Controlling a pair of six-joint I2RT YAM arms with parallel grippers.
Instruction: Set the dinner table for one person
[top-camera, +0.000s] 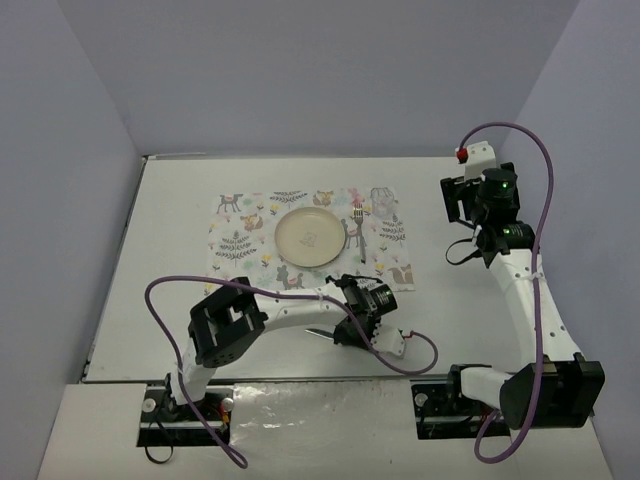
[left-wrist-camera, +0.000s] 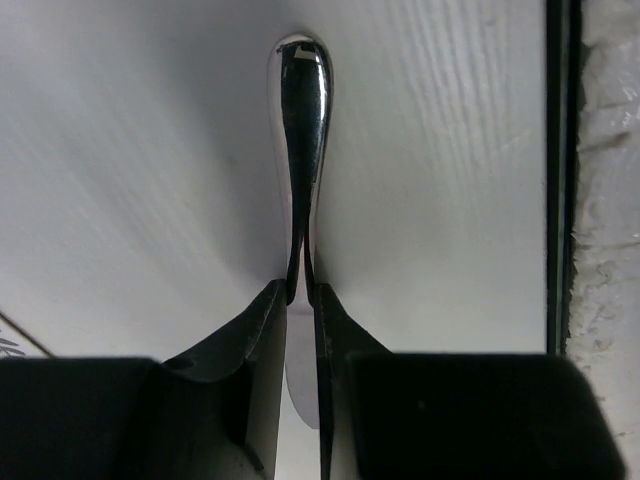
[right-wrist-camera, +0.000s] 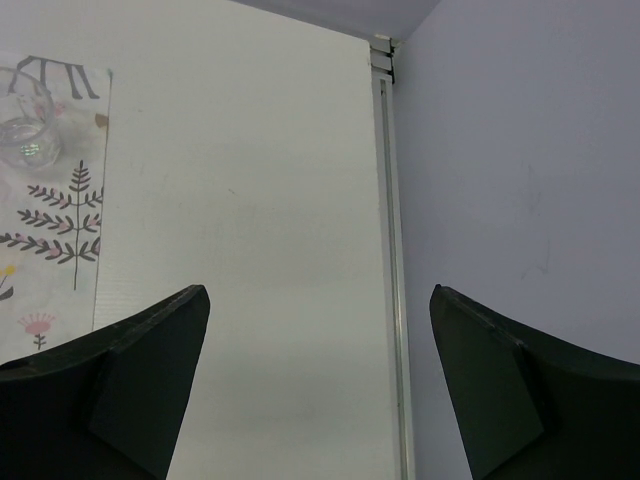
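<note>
**Left gripper holds a knife by the placemat**

The big white dinner table (top-camera: 170, 260) lies flat under everything. The animal placemat (top-camera: 235, 245) sits in its middle. A plate (top-camera: 310, 235) is on the placemat, with a fork (top-camera: 357, 228) at its 3 o'clock. A glass (right-wrist-camera: 25, 135) stands at the plate's 2 o'clock.

The left gripper (left-wrist-camera: 302, 300) is squeezed tight on a shiny knife (left-wrist-camera: 303, 130). It is at the plate's 5 o'clock, just off the placemat's near edge.

The right gripper (right-wrist-camera: 318, 295) has its fingers spread wide and holds nothing. It is at the table's 3 o'clock side.
</note>
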